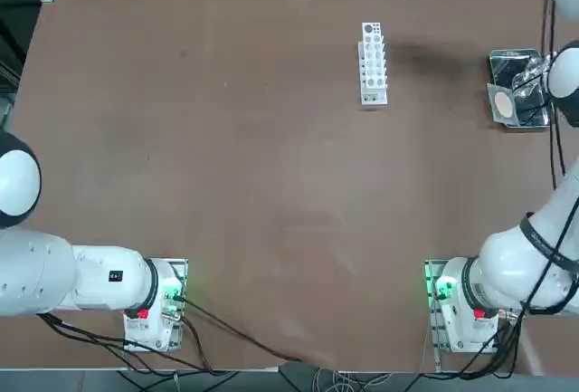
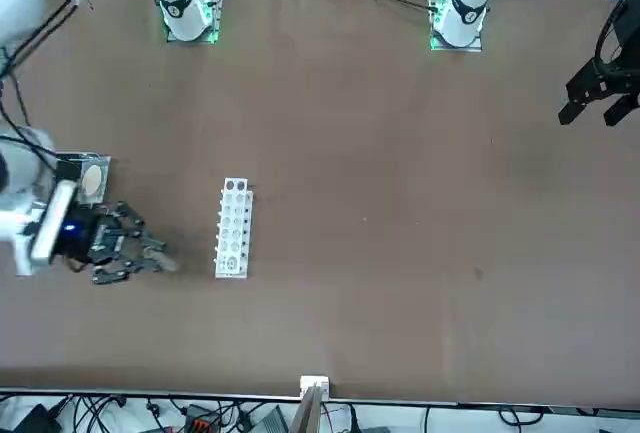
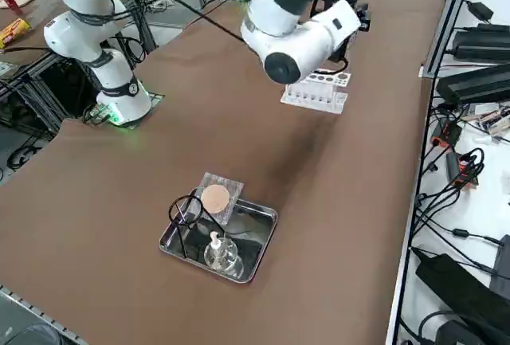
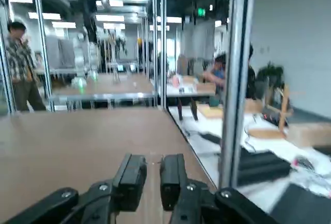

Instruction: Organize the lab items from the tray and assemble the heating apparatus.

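The steel tray (image 3: 269,216) sits near the table's right edge, also in the top view as the tray (image 1: 496,59). In it stand the clear glass burner (image 3: 220,251) and the black wire tripod (image 3: 184,210). The grey mesh with its beige disc (image 3: 215,197) lies across the tray's end, partly on the rim; the top view shows the mesh (image 1: 505,102) too. My right gripper (image 3: 359,12) hangs high above the table between tray and rack, pointing level. In the wrist view the right gripper (image 4: 152,175) has its fingers (image 4: 130,175) almost together with a clear test tube between them.
A white holed test-tube rack (image 1: 373,62) lies at the far middle of the table, seen again as the rack (image 2: 233,228). Cables and boxes line the ledge past the table's right edge. People stand in the room beyond.
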`<state>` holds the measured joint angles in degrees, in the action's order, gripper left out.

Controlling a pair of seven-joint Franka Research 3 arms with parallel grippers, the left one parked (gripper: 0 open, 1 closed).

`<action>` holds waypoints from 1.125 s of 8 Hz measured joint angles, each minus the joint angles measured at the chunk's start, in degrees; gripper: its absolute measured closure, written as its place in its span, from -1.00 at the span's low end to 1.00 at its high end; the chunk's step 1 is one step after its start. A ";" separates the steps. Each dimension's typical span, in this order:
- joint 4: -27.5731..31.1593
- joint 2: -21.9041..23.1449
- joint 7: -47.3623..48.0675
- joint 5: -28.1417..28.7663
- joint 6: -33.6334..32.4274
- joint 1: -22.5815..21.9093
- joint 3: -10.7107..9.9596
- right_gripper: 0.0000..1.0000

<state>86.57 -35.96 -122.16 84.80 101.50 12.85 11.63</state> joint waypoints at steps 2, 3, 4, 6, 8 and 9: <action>2.65 -2.79 -7.53 6.83 -0.96 -1.21 1.39 0.57; 2.94 -4.42 -11.41 9.62 -1.17 -2.11 1.50 0.57; 2.98 -5.88 -14.21 11.76 -1.56 -3.03 1.52 0.57; 2.98 -7.43 -16.03 12.96 -1.99 -3.57 1.52 0.57; 3.05 -7.54 -16.03 12.96 -2.05 -3.25 1.47 0.57; 3.15 -7.59 -16.03 12.96 -2.06 -3.15 1.34 0.57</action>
<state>89.71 -43.55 -138.19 97.77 99.43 9.70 12.97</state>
